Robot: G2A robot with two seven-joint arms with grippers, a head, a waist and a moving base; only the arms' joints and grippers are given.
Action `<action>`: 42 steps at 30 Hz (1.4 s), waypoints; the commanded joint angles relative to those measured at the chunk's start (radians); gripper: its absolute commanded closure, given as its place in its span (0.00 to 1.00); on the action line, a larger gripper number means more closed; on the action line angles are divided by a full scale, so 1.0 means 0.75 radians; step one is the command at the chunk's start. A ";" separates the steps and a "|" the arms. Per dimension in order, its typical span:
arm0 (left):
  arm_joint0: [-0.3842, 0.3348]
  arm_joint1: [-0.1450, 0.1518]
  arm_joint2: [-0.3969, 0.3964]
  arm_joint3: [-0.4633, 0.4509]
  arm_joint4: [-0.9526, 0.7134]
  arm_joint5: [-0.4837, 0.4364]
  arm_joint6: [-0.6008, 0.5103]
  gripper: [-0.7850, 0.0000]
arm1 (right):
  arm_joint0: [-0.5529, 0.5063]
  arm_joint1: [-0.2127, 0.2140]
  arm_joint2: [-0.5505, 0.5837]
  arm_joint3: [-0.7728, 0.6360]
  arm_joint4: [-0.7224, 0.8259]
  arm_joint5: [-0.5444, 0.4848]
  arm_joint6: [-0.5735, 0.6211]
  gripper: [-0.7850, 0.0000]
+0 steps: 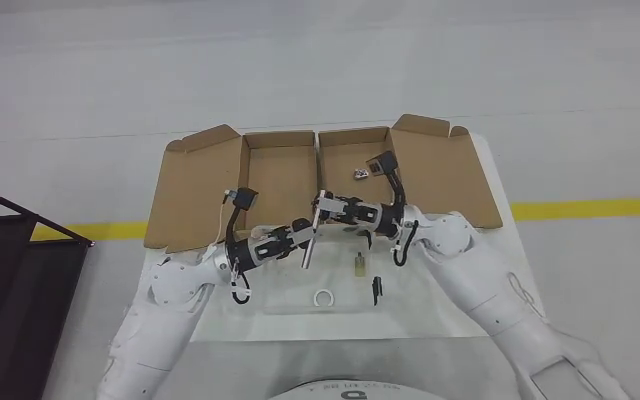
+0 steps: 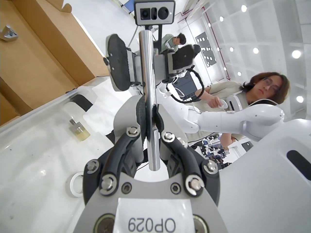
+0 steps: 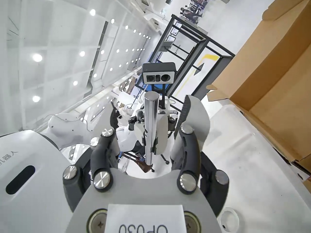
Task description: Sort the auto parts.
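A polished metal rod (image 2: pixel 148 73) is clamped near its middle by my left gripper (image 2: pixel 148 112), which is shut on it above the table. My right gripper (image 3: pixel 150 112) faces it from the other side, open, with its fingers (image 2: pixel 117 66) standing apart on either side of the rod's (image 3: pixel 150 127) far end, not touching it. From above, the rod (image 1: pixel 309 248) hangs between the left gripper (image 1: pixel 298 236) and the right gripper (image 1: pixel 322 212), just in front of the two cardboard boxes.
Two open cardboard boxes sit at the back: the left one (image 1: pixel 280 185) and the right one (image 1: pixel 345 150) with a small metal part (image 1: pixel 361 173) inside. On the white table lie a yellowish cylinder with a stud (image 1: pixel 357 265), a white ring (image 1: pixel 323 298) and a black part (image 1: pixel 377 289).
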 commanded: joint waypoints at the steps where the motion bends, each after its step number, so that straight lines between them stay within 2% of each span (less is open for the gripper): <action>1: 0.001 0.001 0.001 0.000 -0.003 -0.004 0.004 1.00 | 0.005 -0.003 -0.007 0.008 -0.005 -0.002 -0.007 0.56; 7: 0.009 0.008 -0.003 -0.001 -0.008 -0.013 0.005 1.00 | 0.012 -0.008 -0.016 0.017 -0.004 -0.009 -0.015 0.59; 10: 0.012 0.011 -0.004 -0.001 -0.005 -0.016 0.010 1.00 | 0.016 -0.010 -0.020 0.017 -0.002 -0.005 -0.013 0.64; 13: 0.013 0.013 -0.003 -0.002 -0.007 -0.020 0.016 1.00 | 0.018 -0.012 -0.025 0.016 -0.003 0.001 -0.010 0.78; 14: 0.014 0.014 -0.002 -0.002 -0.007 -0.021 0.017 1.00 | 0.018 -0.012 -0.027 0.015 -0.002 0.003 -0.008 0.87; 15: 0.014 0.015 -0.003 -0.002 -0.008 -0.023 0.021 1.00 | 0.018 -0.013 -0.029 0.015 0.000 0.005 -0.004 1.00; 26: 0.010 0.022 0.002 -0.001 0.011 -0.031 0.043 1.00 | 0.022 -0.015 -0.029 0.014 0.032 0.023 0.037 1.00; 27: 0.009 0.023 0.003 -0.003 0.016 -0.031 0.047 0.84 | 0.022 -0.014 -0.027 0.014 0.033 0.024 0.038 1.00; 28: 0.009 0.024 0.003 -0.005 0.020 -0.031 0.050 0.52 | 0.023 -0.014 -0.025 0.014 0.033 0.025 0.039 1.00; 29: 0.009 0.024 0.002 -0.007 0.020 -0.028 0.058 0.00 | 0.023 -0.014 -0.022 0.017 0.035 0.027 0.038 1.00; 37: 0.011 0.032 -0.018 -0.018 0.009 -0.017 0.079 0.00 | 0.017 -0.011 0.011 0.047 0.093 0.046 0.036 1.00; 42: 0.010 0.037 -0.051 -0.007 -0.014 -0.017 0.105 0.00 | 0.014 0.000 0.087 0.122 0.180 0.052 0.055 1.00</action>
